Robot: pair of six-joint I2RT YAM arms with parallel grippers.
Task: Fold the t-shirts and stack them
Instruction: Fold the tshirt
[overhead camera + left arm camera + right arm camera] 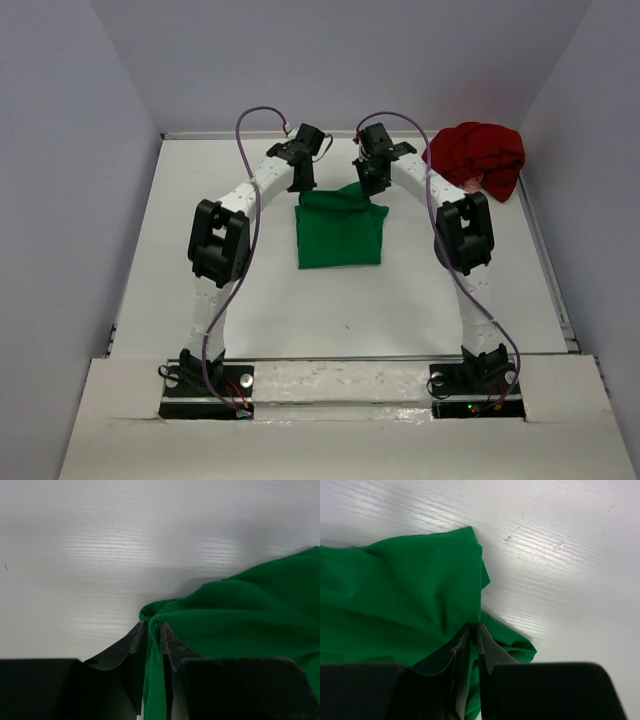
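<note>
The bright green t-shirt [340, 232] lies partly folded in the middle of the table, its far edge lifted. My left gripper [302, 180] is shut on the shirt's far left corner; in the left wrist view the green cloth [240, 620] is pinched in my left gripper [153, 626]. My right gripper [374, 183] is shut on the far right corner; in the right wrist view the green cloth [400, 595] is pinched in my right gripper [474, 628]. The dark red t-shirt [480, 155] lies crumpled at the far right of the table.
The white table [250, 310] is walled by pale panels at the back and sides. A raised white ledge [340, 385] runs along the near edge between the arm bases.
</note>
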